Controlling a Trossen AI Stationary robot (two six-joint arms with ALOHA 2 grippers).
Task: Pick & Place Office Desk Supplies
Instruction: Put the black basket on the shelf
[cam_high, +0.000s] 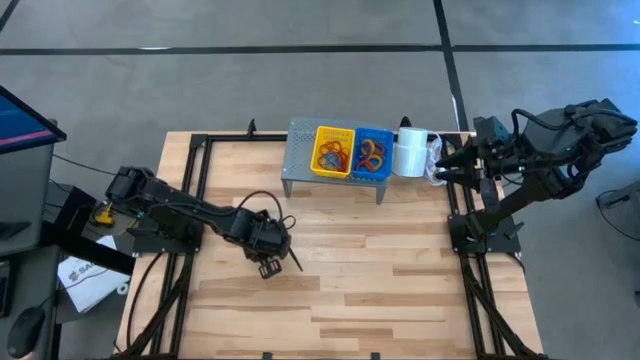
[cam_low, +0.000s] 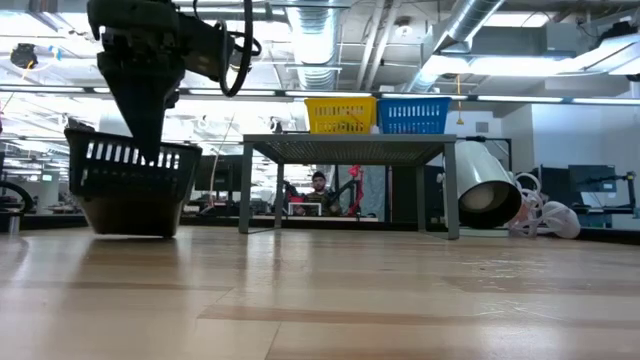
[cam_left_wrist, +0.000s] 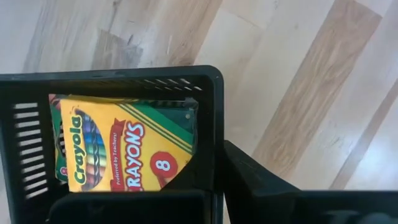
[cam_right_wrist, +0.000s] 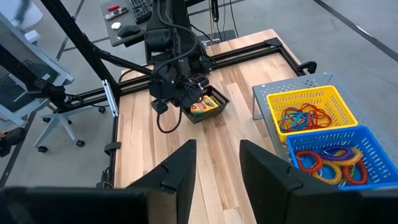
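A black slotted basket (cam_left_wrist: 124, 81) holds yellow-and-green crayon boxes (cam_left_wrist: 118, 149). It sits left of the table's middle (cam_high: 268, 266), under my left gripper (cam_high: 268, 248), which is shut on it. In the low view the basket (cam_low: 130, 190) is at the table top with its rim tilted, and whether its base touches the wood I cannot tell. Coloured rubber-band loops fill a yellow basket (cam_right_wrist: 309, 112) and a blue basket (cam_right_wrist: 336, 158) standing on a grey perforated riser (cam_high: 300, 150). My right gripper (cam_right_wrist: 217, 165) is open at the table's right edge (cam_high: 445, 165), beside the white roll (cam_high: 410, 152). My left gripper (cam_left_wrist: 214, 193) holds the black basket by one side wall near a corner (cam_left_wrist: 216, 124). One finger is inside the basket and the other finger (cam_left_wrist: 261, 186) is outside. The fingers come from above, pointing down (cam_low: 150, 130). The crayon boxes lie inside the held basket.
The grey riser (cam_low: 345, 150) stands at the table's far edge, with open space beneath it. The white roll (cam_low: 485, 195) lies on its side to the riser's right, beside a tangle of white cord (cam_low: 545, 215). Bare wood (cam_high: 380, 270) covers the table's middle and near part.
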